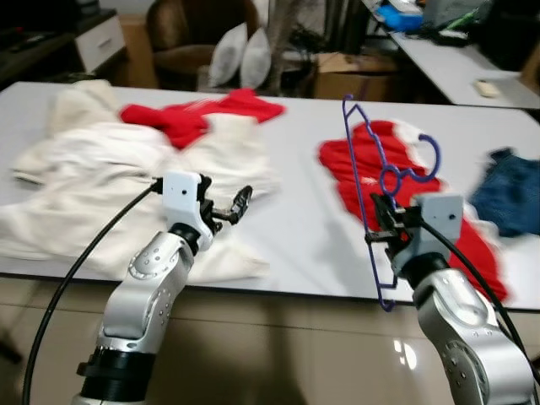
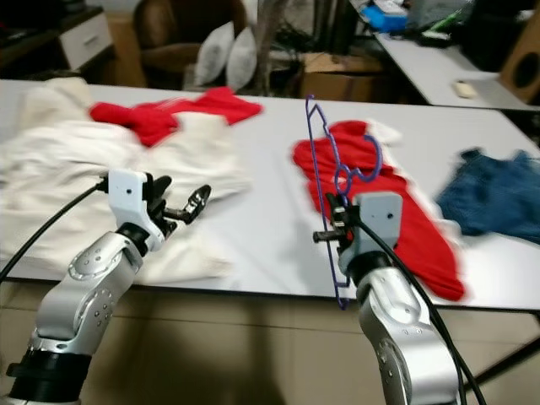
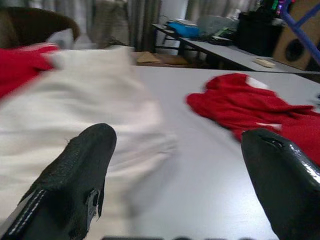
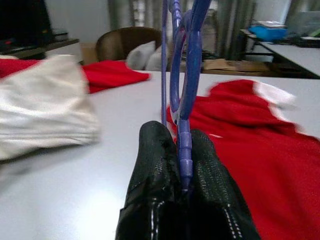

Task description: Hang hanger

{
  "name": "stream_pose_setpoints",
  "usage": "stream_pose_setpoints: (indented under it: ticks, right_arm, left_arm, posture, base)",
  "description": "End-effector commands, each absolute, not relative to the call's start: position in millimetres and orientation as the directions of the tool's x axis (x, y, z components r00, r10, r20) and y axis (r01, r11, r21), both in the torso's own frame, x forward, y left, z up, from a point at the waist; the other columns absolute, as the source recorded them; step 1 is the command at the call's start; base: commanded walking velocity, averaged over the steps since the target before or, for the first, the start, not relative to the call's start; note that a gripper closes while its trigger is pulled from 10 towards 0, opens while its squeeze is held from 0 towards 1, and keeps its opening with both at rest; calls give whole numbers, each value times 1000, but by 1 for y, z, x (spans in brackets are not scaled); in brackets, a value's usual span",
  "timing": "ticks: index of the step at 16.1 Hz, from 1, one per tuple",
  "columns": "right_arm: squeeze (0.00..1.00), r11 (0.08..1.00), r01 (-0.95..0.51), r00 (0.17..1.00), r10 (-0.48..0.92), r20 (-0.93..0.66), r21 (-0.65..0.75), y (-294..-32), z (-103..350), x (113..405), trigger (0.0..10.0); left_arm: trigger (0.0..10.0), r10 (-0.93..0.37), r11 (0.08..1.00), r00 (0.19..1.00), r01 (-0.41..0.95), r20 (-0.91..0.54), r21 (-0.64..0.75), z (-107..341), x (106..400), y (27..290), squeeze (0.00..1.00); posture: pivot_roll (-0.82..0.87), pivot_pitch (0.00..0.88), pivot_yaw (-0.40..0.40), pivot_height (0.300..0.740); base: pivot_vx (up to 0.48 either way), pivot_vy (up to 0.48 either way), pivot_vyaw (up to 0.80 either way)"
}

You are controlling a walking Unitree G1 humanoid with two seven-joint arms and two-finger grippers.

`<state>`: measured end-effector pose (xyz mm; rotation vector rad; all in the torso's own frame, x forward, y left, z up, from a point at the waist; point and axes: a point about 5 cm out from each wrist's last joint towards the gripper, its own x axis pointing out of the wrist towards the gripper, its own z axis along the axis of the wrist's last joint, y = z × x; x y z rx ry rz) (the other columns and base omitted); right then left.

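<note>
My right gripper (image 1: 381, 221) is shut on a purple plastic hanger (image 1: 359, 169), which stands on edge over the table's front edge with its hook (image 1: 432, 153) pointing right. In the right wrist view the two black fingers (image 4: 155, 165) pinch the hanger's bar (image 4: 191, 75). A red garment (image 1: 396, 169) lies flat on the white table (image 1: 295, 228) just behind and beside that gripper. My left gripper (image 1: 236, 205) hovers open above the table's front left part, next to a heap of white cloth (image 1: 110, 169); nothing is between its fingers (image 3: 85, 175).
A second red garment (image 1: 194, 114) lies on the white heap at the back. A blue denim piece (image 1: 510, 194) is at the table's right edge. Beyond the table stand an armchair with pillows (image 1: 202, 42), a cardboard box (image 1: 346, 72) and another table (image 1: 456, 67).
</note>
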<state>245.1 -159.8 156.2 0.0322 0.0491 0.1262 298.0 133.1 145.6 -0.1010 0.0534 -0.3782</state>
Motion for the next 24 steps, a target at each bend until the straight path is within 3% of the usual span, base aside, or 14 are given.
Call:
stream_pose_setpoints:
  ticks: [1,5,11,12,13,14,15,20,24]
  right_arm:
    - [0,996,-87,995,89,-51,36,-169,154,245,10000]
    - [0,994,-108,992,109,-57,28,-162,151,246,10000]
    - [0,996,-84,994,83,-71,-12,-174,152,244,10000]
    - [0,998,-62,994,61,-88,-2,-176,150,244,10000]
    - [0,999,-53,994,53,-97,4,-176,149,243,10000]
    - [0,999,-37,993,38,-108,9,-177,147,241,10000]
    - [0,1000,-25,994,26,-106,13,-181,147,241,10000]
    - [0,998,-62,994,64,-87,28,-173,148,252,10000]
    - [0,996,-84,993,85,-84,7,-168,146,252,10000]
  left_arm:
    - [10000,-401,913,915,396,-36,-93,148,294,129,988]
    - [10000,-379,924,924,375,-43,-72,147,294,141,988]
    - [10000,-401,913,916,400,2,-84,150,292,123,988]
    - [10000,-399,914,917,399,18,-74,152,291,124,788]
    - [10000,-408,911,913,408,15,-65,152,291,124,788]
    - [10000,-429,901,903,430,22,-55,152,289,123,529]
    - [10000,-429,902,903,430,24,-46,151,289,123,467]
    - [10000,-361,931,932,362,27,-36,152,295,138,310]
    - [10000,-340,940,940,340,4,-33,148,297,144,286]
  posture:
    - [-178,0,14,740]
    - [-179,0,5,740]
    - [-199,0,-11,740]
    - [-203,0,-7,740]
    - [-204,0,-6,740]
    - [-207,0,2,740]
    - [-205,0,4,740]
    - [-172,0,-1,740]
    - [-167,0,9,740]
  base:
    - [0,-442,0]
    - [0,-442,0]
    - [0,-419,0]
    - [0,0,0]
    - [0,0,0]
    - [0,0,-781]
    - [0,0,-781]
    - [0,0,-781]
    - [0,0,-780]
